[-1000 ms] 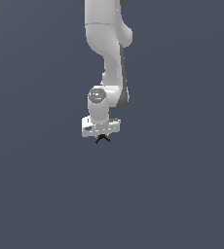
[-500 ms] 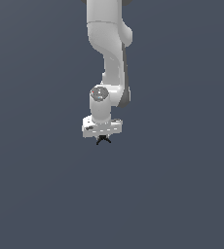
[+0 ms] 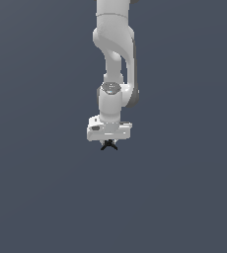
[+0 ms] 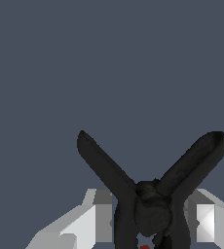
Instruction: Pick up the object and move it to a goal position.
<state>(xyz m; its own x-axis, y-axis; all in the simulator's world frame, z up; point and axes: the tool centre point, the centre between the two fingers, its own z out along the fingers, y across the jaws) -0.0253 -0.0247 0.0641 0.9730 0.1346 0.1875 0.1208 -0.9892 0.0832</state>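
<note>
Object (image 3: 108, 145) (image 4: 150, 194): tiny, black, two prongs splayed in V, small red spot at base.

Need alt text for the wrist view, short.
A small black object with two prongs splayed in a V sits between the white fingers of the end effector, against a plain dark grey-blue background. A small red spot shows at the object's base, at the frame edge.
</note>
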